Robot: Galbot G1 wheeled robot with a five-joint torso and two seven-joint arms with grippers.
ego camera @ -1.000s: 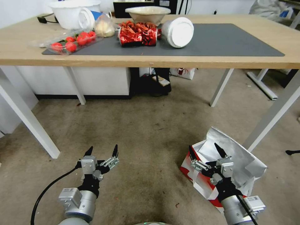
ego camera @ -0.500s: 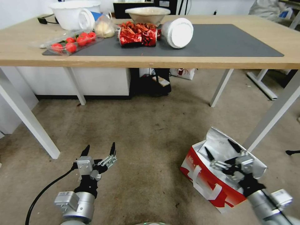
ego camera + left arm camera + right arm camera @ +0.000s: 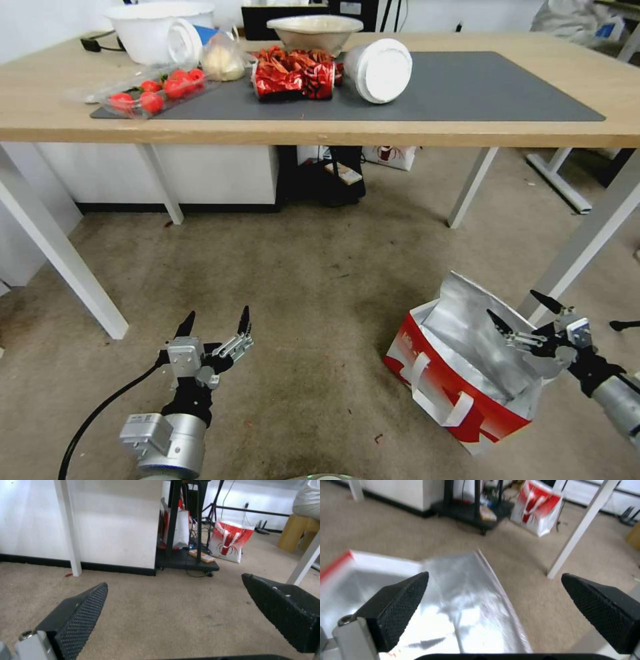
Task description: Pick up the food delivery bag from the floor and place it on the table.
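Foil-lined bag on the carpet, right hand over its far rim

Red-and-white food delivery bag [image 3: 460, 373] stands open on the floor [image 3: 313, 280] beside a bench [image 3: 333, 130] leg. Right hand [image 3: 530, 317] hovers wide open above the bag's foil flap, holding nothing. Left hand [image 3: 215, 323] hangs open and empty above bare carpet.

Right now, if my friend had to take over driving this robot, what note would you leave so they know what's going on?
Right gripper: open, holding nothing, over the far rim of the food bag, one finger above the foil lining, the other past the edge.
Left gripper: open, holding nothing, low over the floor, away from the bag.
Bag: on the floor by a table leg, upright, mouth open, white handles hanging on the near side.
Table: already holds bowls, tomatoes and red snack packs on its grey mat.
Done: nothing grasped yet.
Left: grab the bag, lift it, place it on the table.
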